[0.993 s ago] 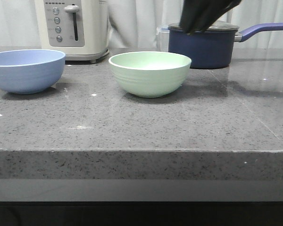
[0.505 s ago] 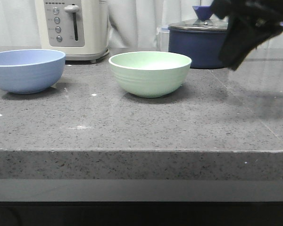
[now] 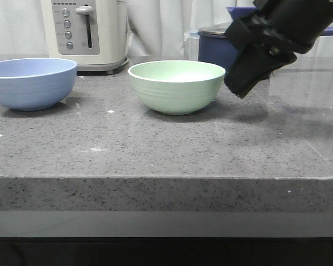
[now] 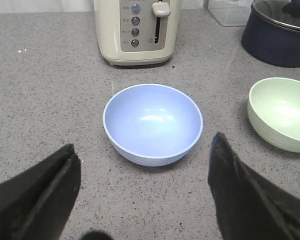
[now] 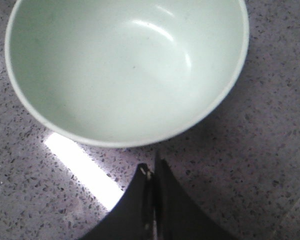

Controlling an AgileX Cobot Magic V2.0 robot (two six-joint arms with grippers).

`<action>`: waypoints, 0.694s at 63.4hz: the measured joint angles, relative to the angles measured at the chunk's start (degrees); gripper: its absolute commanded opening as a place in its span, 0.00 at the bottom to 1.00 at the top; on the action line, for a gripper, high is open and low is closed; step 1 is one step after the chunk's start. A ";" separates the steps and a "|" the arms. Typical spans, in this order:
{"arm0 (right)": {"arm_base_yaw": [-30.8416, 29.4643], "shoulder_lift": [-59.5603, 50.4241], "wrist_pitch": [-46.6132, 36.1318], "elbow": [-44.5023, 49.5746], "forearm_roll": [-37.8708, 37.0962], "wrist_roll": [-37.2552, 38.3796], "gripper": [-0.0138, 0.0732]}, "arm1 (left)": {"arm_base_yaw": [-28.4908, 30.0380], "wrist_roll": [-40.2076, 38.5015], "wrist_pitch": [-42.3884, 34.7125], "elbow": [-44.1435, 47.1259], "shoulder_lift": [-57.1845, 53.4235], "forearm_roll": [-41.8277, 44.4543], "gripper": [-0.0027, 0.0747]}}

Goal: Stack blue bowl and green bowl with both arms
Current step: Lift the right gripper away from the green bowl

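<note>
- Blue bowl and green bowl sit upright and apart on the worktop, both empty; nothing stacked yet.
- Right gripper hangs just beside the green bowl's rim, jaws pressed together, holding nothing. Probably placed for an approach to that rim; the jaws would need to part first.
- Left gripper is still well away from the blue bowl, jaws spread wide.
- Toaster and saucepan stand behind, out of the way.
</note>
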 measured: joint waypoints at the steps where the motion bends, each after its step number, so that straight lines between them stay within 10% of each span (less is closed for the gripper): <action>1: 0.00 0.05 -0.25 0.00 0.05 0.00 0.09 | 0.00 0.00 0.00 0.00 0.00 0.00 0.71; 44: 0.00 0.59 -1.16 0.00 0.14 -0.43 0.08 | 0.00 0.00 6.56 -6.97 8.53 1.18 0.62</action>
